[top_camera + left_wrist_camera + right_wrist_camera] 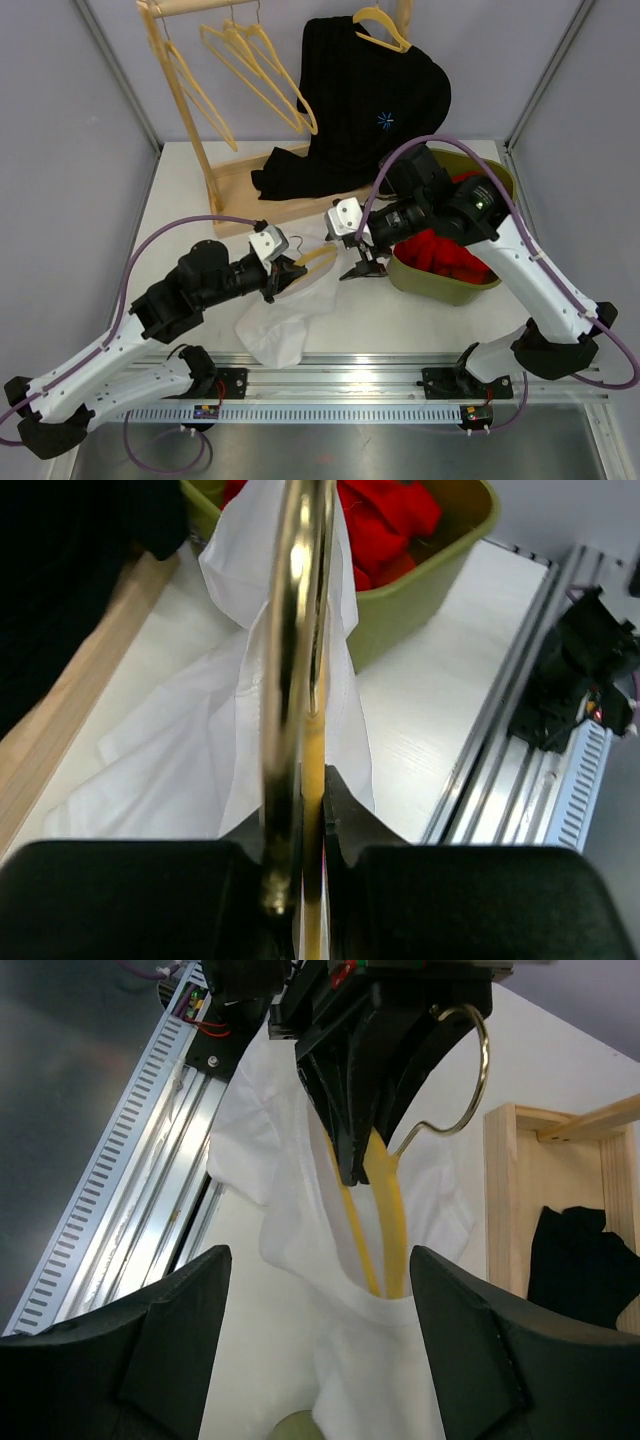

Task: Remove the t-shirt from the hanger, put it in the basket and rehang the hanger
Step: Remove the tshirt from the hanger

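A white t-shirt [283,318] is held up over the table, its collar still around a yellow wooden hanger [318,258] with a metal hook. My left gripper [283,272] is shut on the hanger near the hook. In the left wrist view the hanger [313,770] and its hook [290,620] run between the closed jaws [310,815], with the t-shirt [200,750] draped beyond. My right gripper [362,262] is open and empty just right of the hanger. In the right wrist view it [320,1260] straddles the t-shirt's collar [400,1312], where the hanger's arms [385,1220] go in.
An olive bin [440,282] with red clothes stands right of the right gripper. Behind is a wooden rack [225,195] with empty hangers [262,62] and a black t-shirt [375,100] on a hanger. A metal rail [330,375] runs along the near edge.
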`<act>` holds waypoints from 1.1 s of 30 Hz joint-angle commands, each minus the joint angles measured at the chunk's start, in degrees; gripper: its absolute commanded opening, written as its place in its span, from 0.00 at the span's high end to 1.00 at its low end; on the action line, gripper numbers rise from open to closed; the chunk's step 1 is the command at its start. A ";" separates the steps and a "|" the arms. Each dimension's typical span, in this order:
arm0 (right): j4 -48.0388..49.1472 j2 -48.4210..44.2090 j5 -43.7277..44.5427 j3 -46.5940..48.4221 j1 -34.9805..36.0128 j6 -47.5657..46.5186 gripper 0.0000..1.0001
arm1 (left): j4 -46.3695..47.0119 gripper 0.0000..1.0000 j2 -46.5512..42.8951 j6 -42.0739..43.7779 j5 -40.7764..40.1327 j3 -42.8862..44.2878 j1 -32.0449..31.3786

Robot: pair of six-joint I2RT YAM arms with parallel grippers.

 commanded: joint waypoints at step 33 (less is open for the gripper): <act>1.19 12.23 -1.72 1.46 0.16 4.53 1.00 | 8.03 0.98 -1.94 2.25 1.84 0.70 0.68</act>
